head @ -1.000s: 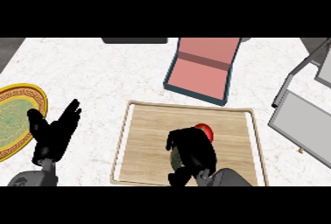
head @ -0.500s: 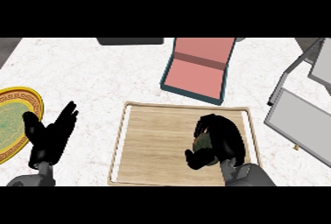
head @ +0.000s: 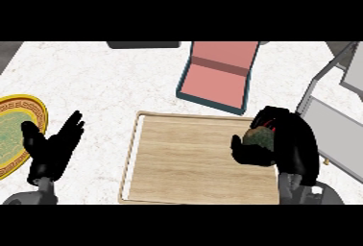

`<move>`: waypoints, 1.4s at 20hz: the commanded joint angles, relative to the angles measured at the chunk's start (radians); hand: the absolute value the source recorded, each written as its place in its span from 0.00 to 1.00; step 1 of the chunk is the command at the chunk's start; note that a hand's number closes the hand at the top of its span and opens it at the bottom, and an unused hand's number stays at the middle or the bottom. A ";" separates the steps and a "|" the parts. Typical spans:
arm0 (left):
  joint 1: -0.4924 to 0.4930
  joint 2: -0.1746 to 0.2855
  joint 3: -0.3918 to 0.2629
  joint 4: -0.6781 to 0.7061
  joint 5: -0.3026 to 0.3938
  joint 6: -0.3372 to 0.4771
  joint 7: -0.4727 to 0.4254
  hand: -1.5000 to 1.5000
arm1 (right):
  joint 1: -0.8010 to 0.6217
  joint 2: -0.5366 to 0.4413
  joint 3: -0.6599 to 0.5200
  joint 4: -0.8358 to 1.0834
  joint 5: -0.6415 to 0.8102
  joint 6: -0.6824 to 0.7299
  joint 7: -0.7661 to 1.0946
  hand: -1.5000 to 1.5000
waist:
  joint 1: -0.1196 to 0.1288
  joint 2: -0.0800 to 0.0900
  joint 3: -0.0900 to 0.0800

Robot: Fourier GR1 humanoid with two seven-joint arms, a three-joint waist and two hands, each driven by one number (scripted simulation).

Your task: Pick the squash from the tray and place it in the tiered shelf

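Our right hand (head: 289, 146) clasps the dark green squash (head: 259, 138) over the pale wooden tray's (head: 184, 166) right edge; our left hand (head: 50, 150) lies open.

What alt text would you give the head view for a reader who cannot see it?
The robot's right hand curls round a greenish squash at the right edge of a wooden tray, beside the grey tiered shelf. The left hand rests open at lower left next to a gold-rimmed plate; a pink box lies beyond the tray.
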 commanded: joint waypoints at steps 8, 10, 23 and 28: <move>-0.013 -0.027 -0.014 0.030 -0.013 0.019 0.044 0.50 | -0.266 -0.021 -0.137 -0.333 0.218 0.331 0.340 1.00 | -0.002 0.003 -0.009; 0.060 -0.015 -0.005 0.023 -0.006 -0.019 -0.016 0.50 | -0.271 -0.040 -0.204 -0.372 0.195 0.379 0.336 1.00 | 0.004 0.003 -0.009; 0.004 -0.026 -0.009 0.038 -0.040 0.018 0.018 0.50 | -0.580 -0.227 -0.632 -0.231 0.003 0.570 0.250 1.00 | -0.001 0.003 -0.008; -0.015 -0.025 0.005 0.039 -0.010 -0.008 0.033 0.50 | -0.689 -0.363 -0.790 -0.039 -0.076 0.604 0.132 1.00 | 0.004 0.007 -0.007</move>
